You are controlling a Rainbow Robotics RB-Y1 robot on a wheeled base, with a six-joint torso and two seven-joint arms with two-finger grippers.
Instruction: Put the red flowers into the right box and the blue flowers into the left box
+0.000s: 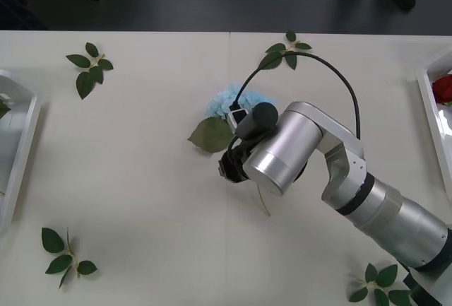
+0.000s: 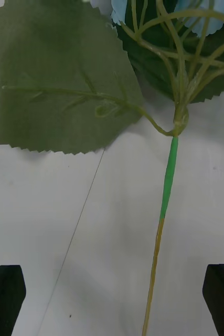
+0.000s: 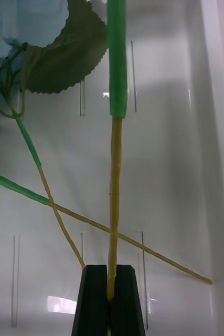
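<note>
Right pincer (image 2: pixel 112 299) is hanging wide open over a blue flower (image 1: pixel 227 101) on the table (image 1: pixel 141 179), while the left pincer (image 3: pixel 110 299) is pinching another blue flower's stem (image 3: pixel 114 210) over the left box (image 3: pixel 206 131).

Blue flower (image 1: pixel 224 100) half hidden behind right arm (image 1: pixel 339 172). Inside right box (image 1: pixel 432 119), cut by frame edge: red flower (image 1: pixel 443 88), partly seen.

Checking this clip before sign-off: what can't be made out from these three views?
- Blue flower, front view: mostly covered by the right arm, as is the right gripper.
- Right box, front view: cut by the edge; one red flower partly shows.
- Left box: cut by the edge.
- Left gripper, wrist view: stem pinched, flower head out of frame.
</note>
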